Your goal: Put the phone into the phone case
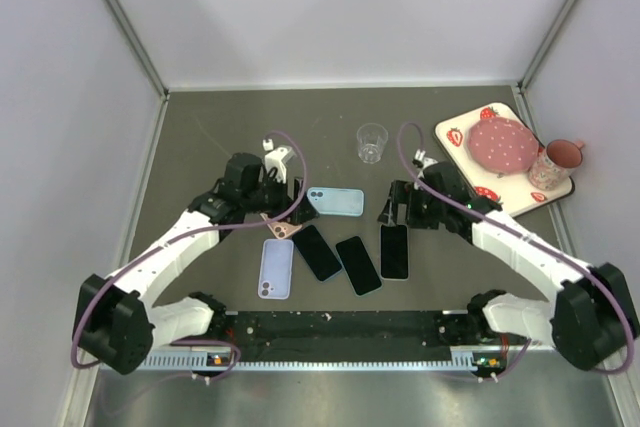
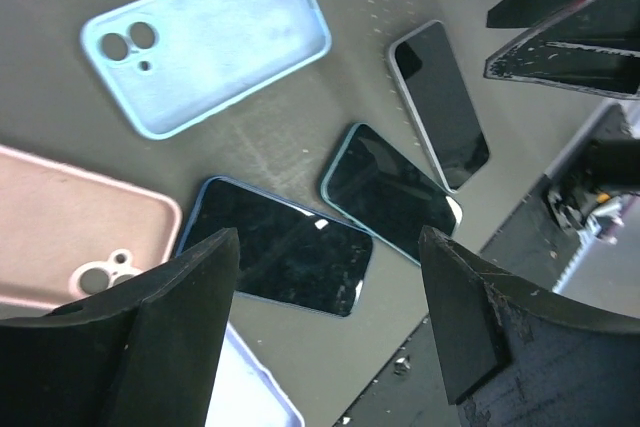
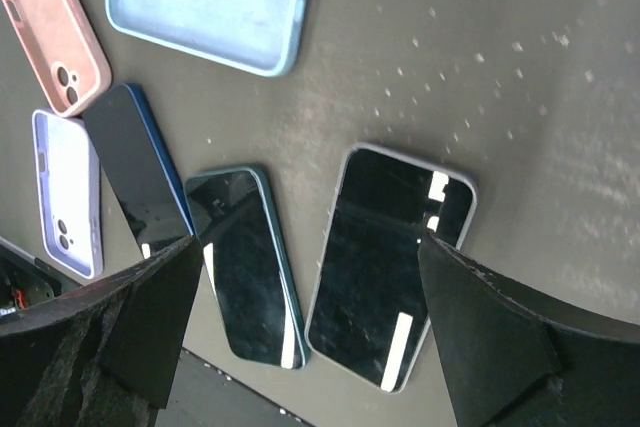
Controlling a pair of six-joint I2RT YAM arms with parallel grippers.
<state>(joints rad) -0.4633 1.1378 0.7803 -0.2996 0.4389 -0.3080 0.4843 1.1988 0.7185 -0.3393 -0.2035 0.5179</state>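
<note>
Three dark-screened phones lie face up side by side: a blue-edged phone [image 1: 317,252] [image 2: 275,247] [image 3: 135,172], a teal-edged phone [image 1: 358,265] [image 2: 385,192] [image 3: 245,262] and a grey-edged phone [image 1: 394,251] [image 2: 440,102] [image 3: 385,262]. Around them lie three empty cases: light blue [image 1: 336,202] [image 2: 210,42] [image 3: 205,2], pink [image 1: 282,231] [image 2: 70,227] [image 3: 50,27] and lavender [image 1: 276,268] [image 3: 65,192]. My left gripper [image 1: 272,209] [image 2: 328,277] hangs open above the pink case and the blue-edged phone. My right gripper [image 1: 400,209] [image 3: 310,247] hovers open above the grey-edged phone. Neither holds anything.
A clear plastic cup [image 1: 372,142] stands behind the phones. At the back right a strawberry-patterned tray [image 1: 452,132] carries a pink dotted round item [image 1: 502,145] and a pink cup [image 1: 556,162]. A black rail [image 1: 340,325] runs along the near edge. Walls close in both sides.
</note>
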